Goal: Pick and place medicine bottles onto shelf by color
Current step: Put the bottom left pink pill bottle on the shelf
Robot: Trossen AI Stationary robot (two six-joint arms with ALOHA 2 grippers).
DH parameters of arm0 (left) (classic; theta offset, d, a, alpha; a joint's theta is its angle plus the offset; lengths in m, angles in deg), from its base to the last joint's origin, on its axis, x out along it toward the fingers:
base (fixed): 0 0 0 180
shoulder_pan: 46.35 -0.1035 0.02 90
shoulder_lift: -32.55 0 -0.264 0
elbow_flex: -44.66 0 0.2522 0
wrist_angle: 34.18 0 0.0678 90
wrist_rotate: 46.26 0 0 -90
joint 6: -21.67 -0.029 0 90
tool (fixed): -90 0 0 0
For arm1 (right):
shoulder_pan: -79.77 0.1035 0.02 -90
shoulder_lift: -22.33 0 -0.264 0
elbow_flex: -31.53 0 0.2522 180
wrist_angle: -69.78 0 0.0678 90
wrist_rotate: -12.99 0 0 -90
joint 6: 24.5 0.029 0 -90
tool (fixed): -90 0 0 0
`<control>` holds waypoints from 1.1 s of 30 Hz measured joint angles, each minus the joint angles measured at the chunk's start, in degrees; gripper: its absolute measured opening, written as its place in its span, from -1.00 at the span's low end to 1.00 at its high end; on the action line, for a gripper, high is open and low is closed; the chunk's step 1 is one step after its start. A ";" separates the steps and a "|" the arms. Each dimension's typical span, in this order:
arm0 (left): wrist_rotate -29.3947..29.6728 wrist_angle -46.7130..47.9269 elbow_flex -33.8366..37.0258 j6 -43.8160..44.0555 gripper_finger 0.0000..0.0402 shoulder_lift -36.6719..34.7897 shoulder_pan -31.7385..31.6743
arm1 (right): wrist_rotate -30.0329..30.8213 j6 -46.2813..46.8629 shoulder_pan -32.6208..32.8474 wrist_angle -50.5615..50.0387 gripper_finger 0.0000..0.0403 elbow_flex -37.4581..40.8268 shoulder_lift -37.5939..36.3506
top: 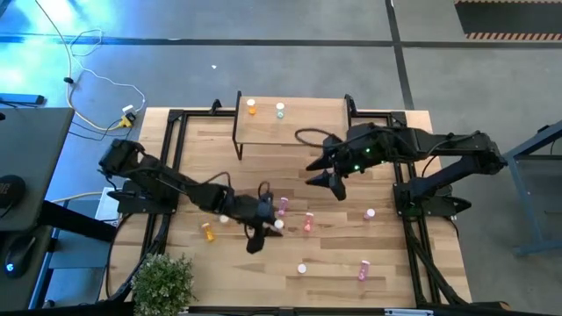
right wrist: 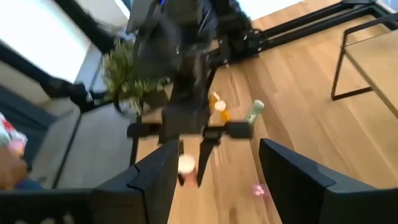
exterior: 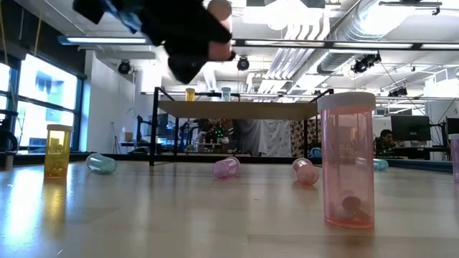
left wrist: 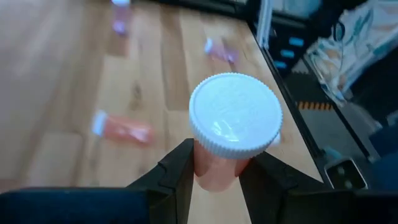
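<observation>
Left tool [left wrist: 214, 177] gripping salmon-red bottle [left wrist: 217, 171] below white cap [left wrist: 235, 115], lifting it clear of counter [top: 334, 263], near side of shelf [top: 299, 127]. Bottle looking light, rigid, smooth plastic; gripping mid-body advised. Right tool [right wrist: 214, 171] standing part open, empty, hovering just off shelf front.

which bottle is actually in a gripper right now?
The salmon-pink bottle with the white cap, clamped in the left gripper above the table; every other bottle stands or lies free.
</observation>
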 joint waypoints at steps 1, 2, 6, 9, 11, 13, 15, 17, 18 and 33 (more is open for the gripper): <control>0.02 -0.06 0.00 -0.66 -0.48 -0.51 -0.80 | 0.01 -0.74 0.33 0.03 0.07 0.00 0.68; 0.15 0.01 -0.01 -1.17 -0.48 -0.99 -1.59 | 0.00 -1.66 0.69 0.19 0.07 0.00 1.43; 0.24 0.89 -0.01 -2.25 -0.48 -2.32 -4.77 | -0.02 -4.97 1.39 1.11 0.07 0.00 4.13; 0.17 0.97 0.00 -2.26 -0.48 -2.39 -6.83 | -0.01 -6.96 1.39 2.44 0.07 0.00 5.90; 0.12 1.47 -0.43 -2.40 -0.48 -2.39 -7.84 | 0.02 -8.31 1.34 3.08 0.07 0.00 6.89; 0.09 2.22 -1.39 -3.79 -0.48 -2.39 -8.56 | 0.00 -9.17 1.00 3.93 0.07 0.00 7.93; 0.21 2.62 -2.27 -5.21 -0.48 -2.39 -8.95 | 0.10 -9.25 0.83 4.67 0.07 0.00 9.12; 0.25 3.05 -3.13 -6.31 -0.48 -2.39 -9.32 | 0.38 -9.29 0.46 4.87 0.07 0.00 10.23; 0.39 3.35 -3.63 -6.66 -0.48 -2.39 -9.52 | 0.56 -9.30 0.31 4.64 0.07 0.00 10.69; 3.04 8.30 -7.75 -9.34 -0.48 -2.39 -10.29 | -1.41 -9.89 -0.62 3.80 0.07 0.00 14.12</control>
